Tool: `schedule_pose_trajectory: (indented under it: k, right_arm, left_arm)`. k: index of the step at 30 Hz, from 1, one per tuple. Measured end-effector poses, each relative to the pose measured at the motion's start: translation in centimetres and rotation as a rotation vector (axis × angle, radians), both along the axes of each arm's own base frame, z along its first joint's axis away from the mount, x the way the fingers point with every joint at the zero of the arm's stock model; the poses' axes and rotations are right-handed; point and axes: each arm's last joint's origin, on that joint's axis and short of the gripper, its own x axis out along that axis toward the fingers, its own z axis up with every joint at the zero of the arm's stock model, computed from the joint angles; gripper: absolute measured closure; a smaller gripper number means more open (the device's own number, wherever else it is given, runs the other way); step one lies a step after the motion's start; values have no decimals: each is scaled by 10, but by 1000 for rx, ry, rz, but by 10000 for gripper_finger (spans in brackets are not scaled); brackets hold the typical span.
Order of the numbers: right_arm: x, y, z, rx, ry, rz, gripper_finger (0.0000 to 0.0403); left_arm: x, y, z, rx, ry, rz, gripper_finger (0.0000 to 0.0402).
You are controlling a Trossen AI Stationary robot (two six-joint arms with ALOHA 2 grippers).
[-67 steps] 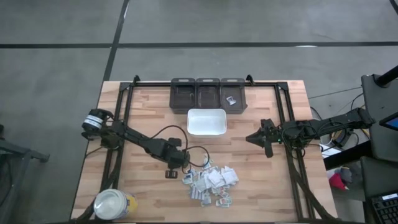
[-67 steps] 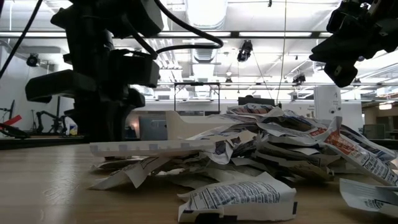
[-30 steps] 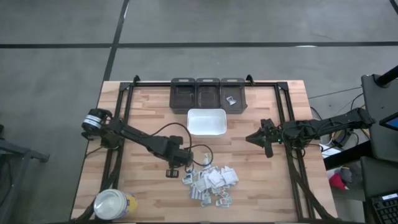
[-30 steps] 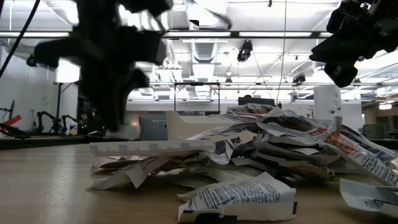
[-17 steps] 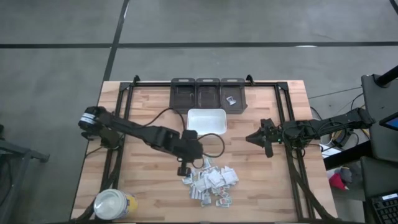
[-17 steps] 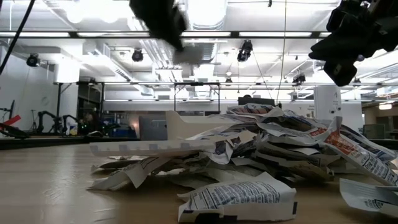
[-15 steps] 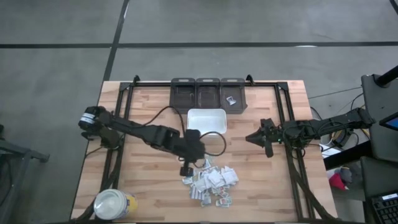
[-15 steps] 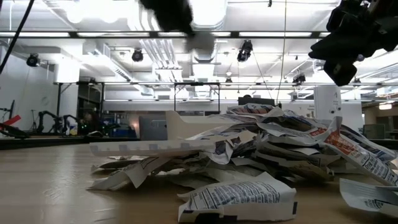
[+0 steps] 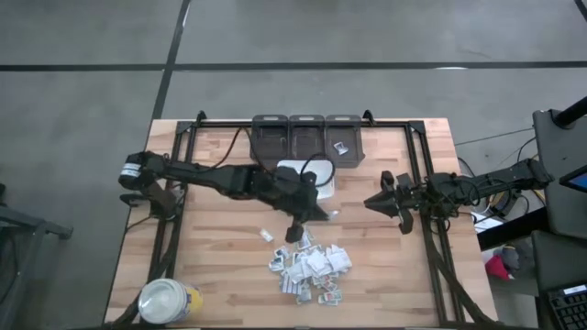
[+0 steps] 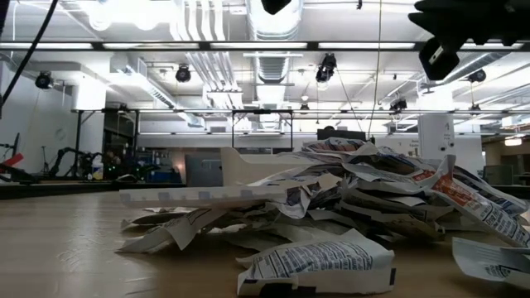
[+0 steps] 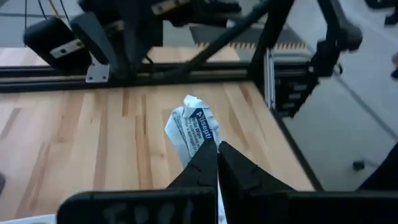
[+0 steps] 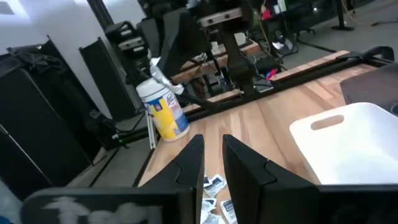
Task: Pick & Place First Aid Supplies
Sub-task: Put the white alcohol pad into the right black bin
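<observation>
Left hand (image 11: pixel 214 155) pinched tight on one crumpled packet (image 11: pixel 189 127) by its edge (flimsy, feather-light paper); right hand (image 12: pixel 211 158) hovers slightly parted, empty, above the right part of the desk (image 9: pixel 220 266).

Grey concrete floor (image 9: pixel 367 37) crossed by dark seams. Open industrial ceiling (image 10: pixel 273 66): exposed ducts, pipes, long fluorescent strips (image 10: pixel 124 45), hanging spotlights (image 10: pixel 329 64). White walls, dark benches and equipment far behind. Black cabinets (image 12: pixel 37 124) at one side.
</observation>
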Motion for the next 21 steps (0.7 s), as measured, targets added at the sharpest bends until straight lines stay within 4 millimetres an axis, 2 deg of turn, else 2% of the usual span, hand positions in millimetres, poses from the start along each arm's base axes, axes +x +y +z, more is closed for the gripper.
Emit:
schedule_pose_trajectory:
  k: [8, 15, 21]
  right_arm:
    - [12, 3, 26, -94, -23, 5, 293]
    - [35, 7, 50, -265, 45, 7, 242]
    - [49, 9, 66, -335, 149, -32, 213]
  left_arm:
    - [5, 19, 7, -115, -66, 20, 401]
    - [6, 32, 10, -195, -73, 3, 401]
    - [5, 40, 9, -228, -52, -7, 401]
